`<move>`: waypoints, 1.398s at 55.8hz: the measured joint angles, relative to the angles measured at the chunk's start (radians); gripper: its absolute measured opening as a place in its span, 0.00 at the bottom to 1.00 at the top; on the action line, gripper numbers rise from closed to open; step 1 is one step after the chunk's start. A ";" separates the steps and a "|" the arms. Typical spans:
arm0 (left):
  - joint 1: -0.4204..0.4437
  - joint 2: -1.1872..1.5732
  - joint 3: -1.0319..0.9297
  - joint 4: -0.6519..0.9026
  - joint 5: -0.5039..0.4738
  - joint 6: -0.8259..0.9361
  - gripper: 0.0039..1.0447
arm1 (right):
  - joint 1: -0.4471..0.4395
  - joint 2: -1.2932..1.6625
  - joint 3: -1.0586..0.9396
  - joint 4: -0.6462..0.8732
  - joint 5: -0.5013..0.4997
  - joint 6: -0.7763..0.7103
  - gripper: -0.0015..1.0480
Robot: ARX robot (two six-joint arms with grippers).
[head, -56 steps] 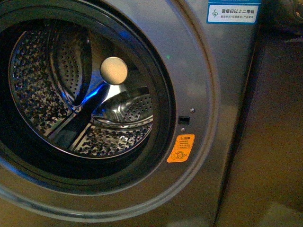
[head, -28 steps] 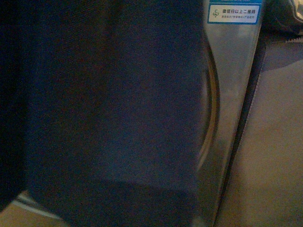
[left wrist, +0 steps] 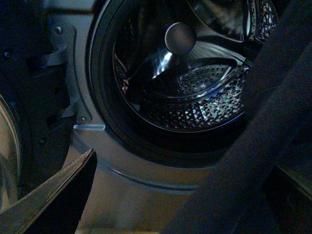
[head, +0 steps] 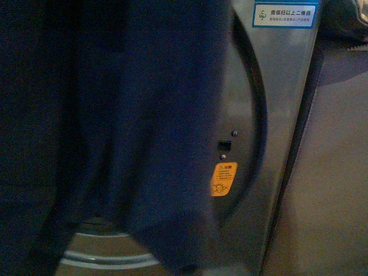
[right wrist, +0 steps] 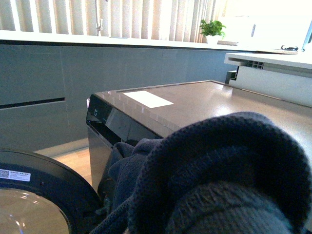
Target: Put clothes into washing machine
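Note:
The clothes (head: 115,132), a dark navy garment, hang limp across the front view and hide most of the washing machine's (head: 253,115) round porthole. In the left wrist view the shiny perforated drum (left wrist: 195,92) lies beyond my left gripper (left wrist: 170,204), which is open, one black finger (left wrist: 53,200) showing. A fold of the clothes (left wrist: 253,161) hangs across that view beside the opening. In the right wrist view the clothes (right wrist: 219,175) are bunched over my right gripper, which is shut on them with its fingers hidden. The washing machine's top (right wrist: 195,105) lies beyond.
An orange warning sticker (head: 223,179) and a blue-white label (head: 284,15) mark the washer's front. A plain beige panel (head: 328,172) stands to its right. The open door (right wrist: 39,195) swings out at the left, over wooden floor (right wrist: 73,158). Grey cabinets (right wrist: 39,97) stand behind.
A second ago the drum showed openly in the front view. The clothes then swung across it, and have since shifted left, uncovering the orange sticker.

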 joint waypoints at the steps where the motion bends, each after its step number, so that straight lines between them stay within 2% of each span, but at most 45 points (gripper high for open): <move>1: 0.000 0.000 0.000 0.000 0.000 0.000 0.94 | 0.000 -0.001 0.000 0.000 0.000 0.000 0.05; 5: 0.000 0.000 0.000 0.000 0.001 0.000 0.94 | 0.000 -0.002 0.000 0.000 0.001 0.000 0.05; 6: 0.012 0.005 0.000 0.000 0.036 -0.021 0.94 | 0.000 -0.002 0.000 0.000 0.001 0.000 0.05; 9: 0.097 0.063 0.003 0.059 0.248 -0.103 0.94 | -0.002 -0.002 0.000 0.000 0.002 0.000 0.05; 13: 0.201 0.192 0.023 0.199 0.420 -0.190 0.94 | -0.002 -0.002 0.000 0.000 0.002 0.000 0.05; 18: 0.296 0.371 0.089 0.392 0.510 -0.249 0.94 | -0.002 -0.002 0.000 0.000 0.001 0.000 0.05; 23: 0.323 0.552 0.189 0.562 0.528 -0.278 0.94 | -0.002 -0.002 0.000 0.000 0.002 0.000 0.05; 29: 0.304 0.750 0.321 0.695 0.556 -0.285 0.94 | -0.002 -0.002 0.000 0.000 0.002 0.000 0.05; 34: 0.258 0.886 0.430 0.711 0.594 -0.288 0.94 | -0.002 -0.002 0.000 0.000 0.002 0.000 0.05; 38: 0.194 0.984 0.522 0.711 0.667 -0.288 0.94 | -0.002 -0.002 0.000 0.000 0.001 0.000 0.05; 46: 0.032 1.049 0.654 0.669 0.902 -0.289 0.94 | -0.002 -0.002 0.000 0.000 0.002 0.000 0.05; 53: -0.075 1.089 0.726 0.611 0.899 -0.245 0.94 | -0.002 -0.002 0.000 0.000 0.001 0.000 0.05; 64: -0.197 1.200 0.835 0.523 0.806 -0.159 0.94 | -0.002 -0.002 0.000 0.000 0.002 0.000 0.05; 74: -0.291 1.312 0.959 0.455 0.702 -0.083 0.94 | -0.002 -0.002 0.000 0.000 0.003 -0.002 0.05; 78: -0.331 1.360 1.015 0.427 0.612 -0.053 0.94 | -0.002 -0.002 0.000 0.000 0.004 -0.003 0.05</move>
